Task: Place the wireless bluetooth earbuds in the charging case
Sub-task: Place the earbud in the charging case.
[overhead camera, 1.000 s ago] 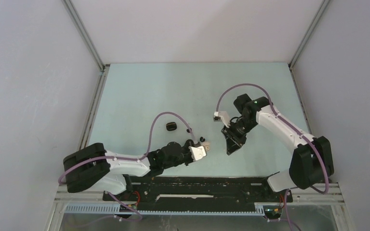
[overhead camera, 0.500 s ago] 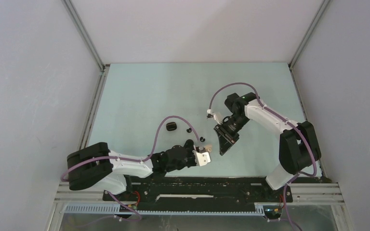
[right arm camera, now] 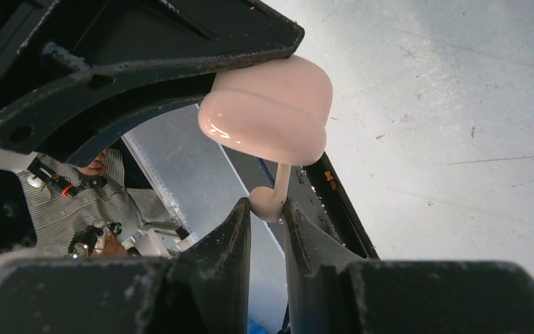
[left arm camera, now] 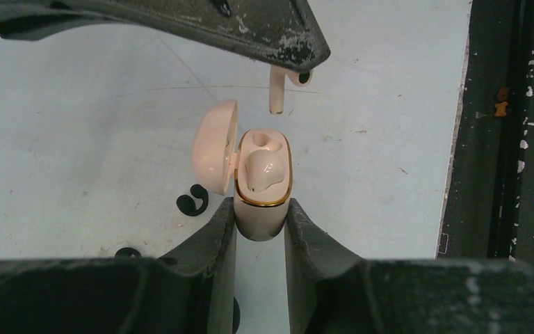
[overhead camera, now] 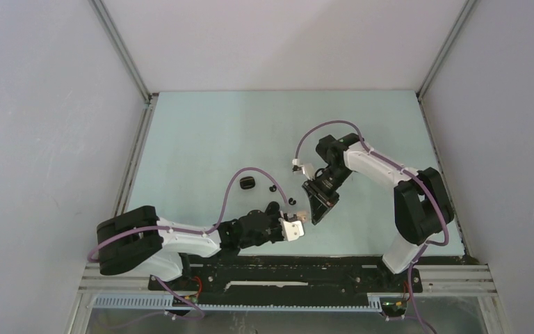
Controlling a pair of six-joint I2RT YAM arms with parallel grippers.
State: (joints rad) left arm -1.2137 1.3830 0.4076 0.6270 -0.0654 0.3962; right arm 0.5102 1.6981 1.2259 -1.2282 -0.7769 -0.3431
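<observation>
Left wrist view has the left pincer (left arm camera: pixel 259 209) clamped on the lower body of the beige charging case (left arm camera: pixel 259 226), one finger on each side, the lid (left arm camera: pixel 215 156) swung open to the left. One whitish earbud (left arm camera: pixel 261 174) already sits in the nearer well, inside the gold rim. The free well (left arm camera: pixel 259 139) lies next to it at the far end. Just beyond that end hangs the beige earbud (left arm camera: pixel 276 89), stem pointing at the case but apart from it. The right pincer (right arm camera: pixel 267 212) pinches this earbud by its rounded head, jaws closed tight on it. Its own camera shows the stem reaching toward the case's pale shell. Two black earbuds (left arm camera: pixel 192 202) lie on the surface (overhead camera: pixel 215 132) just left of the held case, untouched. From the top view, a second ago the right arm stood well to the right of the left pincer. It has since swung left, and its fingers now hang just beside the case. The left arm moved slightly right and toward the front edge early in that second and has held its place since. The black case (overhead camera: pixel 247 183) farther left has not moved, nor have the black earbuds.
</observation>
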